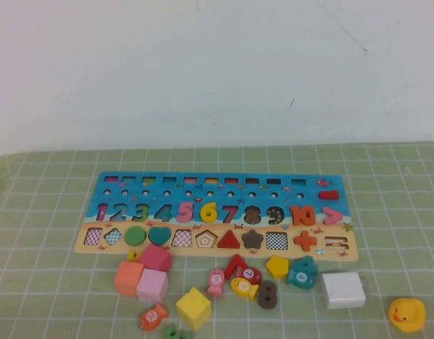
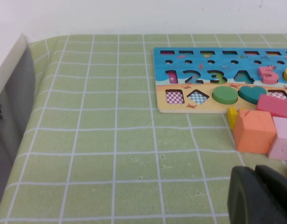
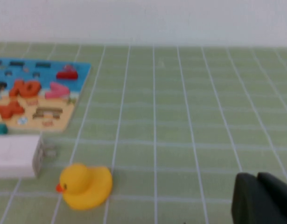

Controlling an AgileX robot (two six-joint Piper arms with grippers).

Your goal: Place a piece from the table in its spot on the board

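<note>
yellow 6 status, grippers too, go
Left gripper and right gripper shut, parked off board. Yellow 6 already seated in its slot. Nothing in the way.

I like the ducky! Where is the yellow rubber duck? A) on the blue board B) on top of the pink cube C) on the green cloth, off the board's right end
C: the rubber duck sits on the table, apart from the board and beside the white block.
</note>
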